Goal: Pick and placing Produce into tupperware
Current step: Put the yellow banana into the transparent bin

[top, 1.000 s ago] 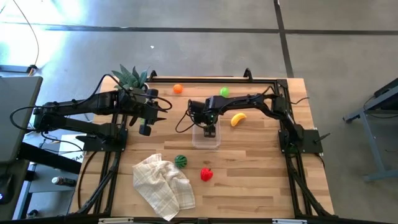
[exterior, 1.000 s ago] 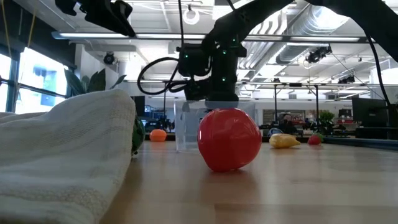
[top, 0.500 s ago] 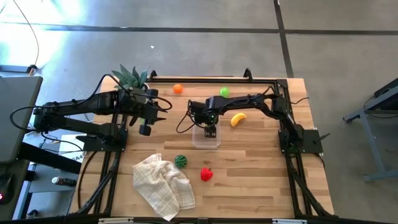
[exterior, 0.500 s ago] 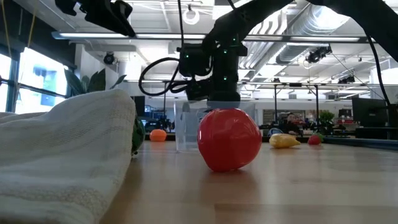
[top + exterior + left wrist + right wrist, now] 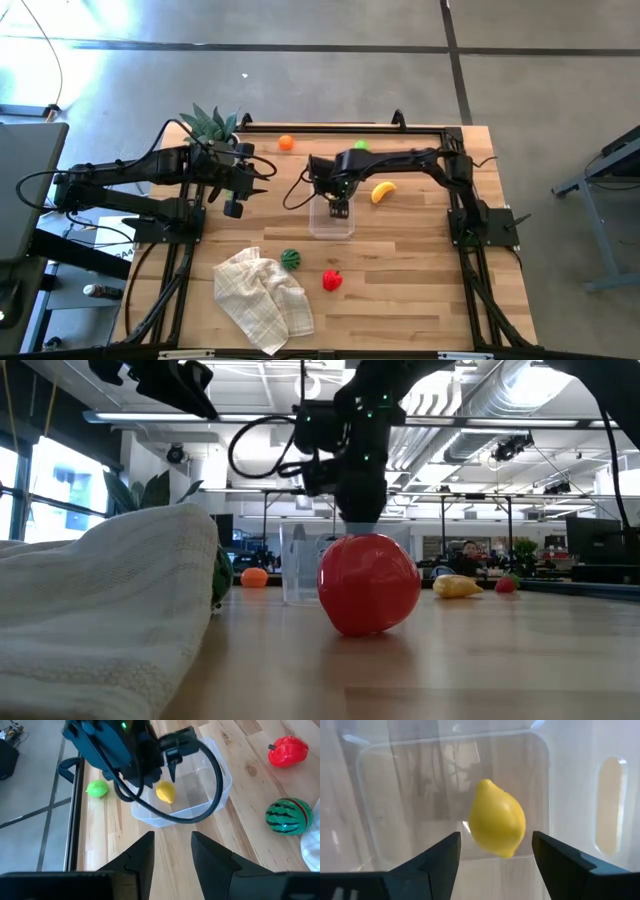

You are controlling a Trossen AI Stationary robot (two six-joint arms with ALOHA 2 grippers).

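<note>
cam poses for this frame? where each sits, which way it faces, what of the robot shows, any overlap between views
High view: overhead, angled down on the table; both arms, left gripper, right gripper.
Low view: table height, level into the room; red piece close, right arm above.
Left wrist view: looks past its open fingers toward the tupperware and right arm.
Right wrist view: straight down into the tupperware, open fingers flanking a lemon.
Shared: both wrist views show the lemon in the tupperware.

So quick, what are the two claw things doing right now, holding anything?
Left tool: open, empty, hanging beside the plant.
Right tool: open, empty, above the lemon lying in the clear tub.
</note>
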